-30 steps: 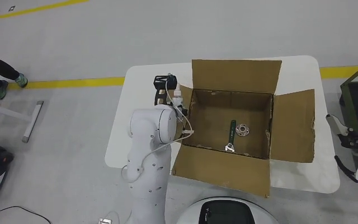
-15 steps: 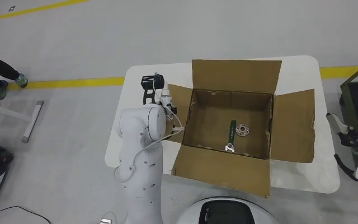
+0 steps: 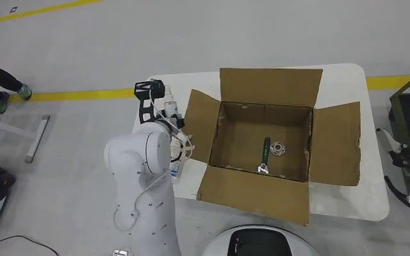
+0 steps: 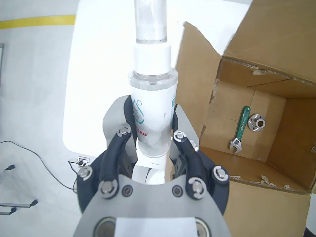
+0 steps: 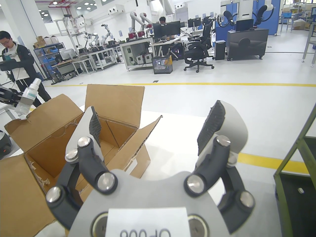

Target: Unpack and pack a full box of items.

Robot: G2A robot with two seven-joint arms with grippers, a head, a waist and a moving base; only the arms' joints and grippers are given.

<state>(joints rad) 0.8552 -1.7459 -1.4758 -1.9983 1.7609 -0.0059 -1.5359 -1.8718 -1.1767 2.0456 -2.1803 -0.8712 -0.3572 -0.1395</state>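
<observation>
My left gripper (image 3: 154,101) is shut on a white spray bottle (image 3: 170,107) with a clear cap. It holds the bottle above the table's left end, just outside the box's left flap. In the left wrist view the fingers (image 4: 127,114) clamp the bottle's body (image 4: 153,99), cap pointing away. The open cardboard box (image 3: 269,86) holds a green-handled wrench (image 3: 264,155) and a metal flange (image 3: 277,148), also visible as wrench (image 4: 240,129) and flange (image 4: 256,123). My right gripper (image 5: 155,117) is open and empty, off the box's (image 5: 61,134) right side, facing out over the table's far side.
The white table (image 3: 160,173) has bare surface left of the box and along its right end. A dark green frame (image 5: 296,173) stands beside the table's right side. All of the box's flaps are spread outward.
The left arm has carried the bottle leftward, from over the box's left flap to above the table's left end. The left flap now stands free. The right gripper is unchanged.
</observation>
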